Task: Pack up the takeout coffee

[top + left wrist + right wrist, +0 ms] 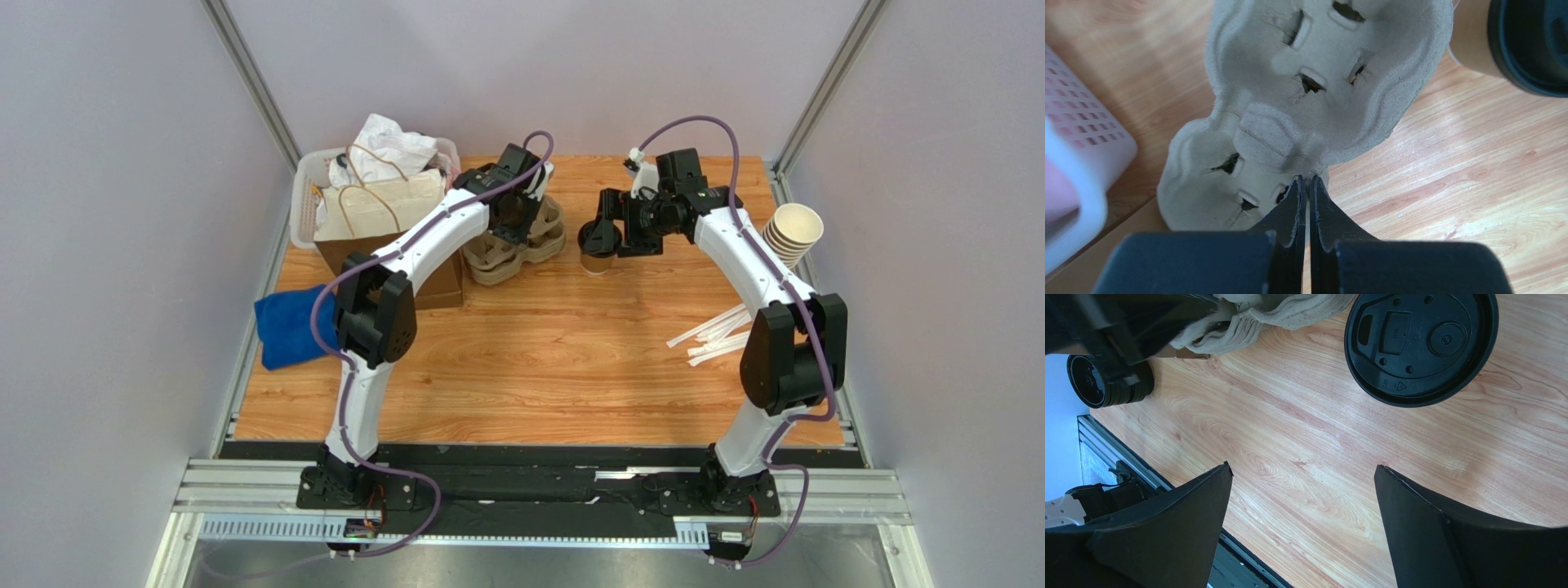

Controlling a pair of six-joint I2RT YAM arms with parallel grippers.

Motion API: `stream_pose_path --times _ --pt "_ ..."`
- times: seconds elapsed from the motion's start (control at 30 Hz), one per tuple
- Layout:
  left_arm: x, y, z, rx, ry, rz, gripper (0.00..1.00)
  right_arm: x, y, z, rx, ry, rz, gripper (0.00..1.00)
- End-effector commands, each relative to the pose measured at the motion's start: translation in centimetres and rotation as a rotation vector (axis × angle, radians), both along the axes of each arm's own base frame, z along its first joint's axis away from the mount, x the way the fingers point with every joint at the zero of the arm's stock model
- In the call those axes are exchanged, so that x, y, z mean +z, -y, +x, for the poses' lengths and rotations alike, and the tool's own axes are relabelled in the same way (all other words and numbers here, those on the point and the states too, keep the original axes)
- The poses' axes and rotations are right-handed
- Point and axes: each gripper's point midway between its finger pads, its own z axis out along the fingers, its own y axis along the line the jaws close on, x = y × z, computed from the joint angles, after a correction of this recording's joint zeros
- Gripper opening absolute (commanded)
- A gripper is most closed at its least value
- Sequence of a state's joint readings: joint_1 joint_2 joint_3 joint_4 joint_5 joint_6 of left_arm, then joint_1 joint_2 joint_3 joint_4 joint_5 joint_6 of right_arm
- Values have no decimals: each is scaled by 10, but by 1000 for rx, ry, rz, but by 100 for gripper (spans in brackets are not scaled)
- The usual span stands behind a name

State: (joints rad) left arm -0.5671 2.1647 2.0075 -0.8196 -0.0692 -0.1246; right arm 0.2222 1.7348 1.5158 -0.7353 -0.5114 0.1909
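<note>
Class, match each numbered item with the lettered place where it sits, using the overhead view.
Items:
1. takeout coffee
2. blue cloth
3. lidless cup stack
4. cup carrier

Places:
A. left edge of the table
B. right edge of the table
C. at the left gripper
D. at the right gripper

Pairs: 1-D, 2-A, 3-B, 4-C

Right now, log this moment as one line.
left end effector: shut at carrier rim | right end effector: open, near coffee | packed: no
</note>
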Motion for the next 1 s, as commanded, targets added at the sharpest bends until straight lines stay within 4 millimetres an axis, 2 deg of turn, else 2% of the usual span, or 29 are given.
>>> stream_pose_path --times 0.0,0.17,0.27,0.47,0.57,0.6,0.63,0.67,0.7,0.73,0.77,0.8,0.83,0.87,0.9,0.93,0.97 --pt "68 -4 11 48 154 -83 0 21 -14 18 15 75 48 91" --pt "65 -3 10 46 158 -87 0 27 -24 30 13 88 87 88" --pt "70 -4 10 42 174 -89 0 32 -30 38 15 84 113 88" --pt "108 -1 8 -9 259 -100 0 50 -26 41 5 125 120 89" --pt "132 6 -5 -65 313 -104 0 67 -15 37 -11 147 134 90" --pt "148 8 -12 -86 343 -115 0 73 -11 36 -20 156 136 90" --pt "155 10 -18 -118 363 -107 0 84 -2 34 -35 176 141 91" --pt "158 19 -29 -164 371 -101 0 88 2 32 -38 184 144 91" --pt "175 19 -40 -195 404 -109 0 94 6 30 -44 197 144 92" --pt "180 21 -49 -240 422 -91 0 99 14 29 -58 203 142 93" --pt "173 30 -68 -300 404 -79 0 108 18 24 -62 229 141 93" --pt "187 31 -85 -347 426 -96 0 112 23 22 -65 243 131 93" --pt "186 34 -100 -414 427 -81 0 114 30 20 -78 247 124 95" --pt "169 35 -120 -476 372 -62 0 120 33 15 -80 266 116 95" --pt "175 39 -147 -544 370 -77 0 121 37 13 -81 274 103 95" --pt "169 40 -164 -595 339 -83 0 120 43 10 -92 265 96 95" --pt "144 35 -189 -667 250 -75 0 122 46 7 -94 270 91 96"
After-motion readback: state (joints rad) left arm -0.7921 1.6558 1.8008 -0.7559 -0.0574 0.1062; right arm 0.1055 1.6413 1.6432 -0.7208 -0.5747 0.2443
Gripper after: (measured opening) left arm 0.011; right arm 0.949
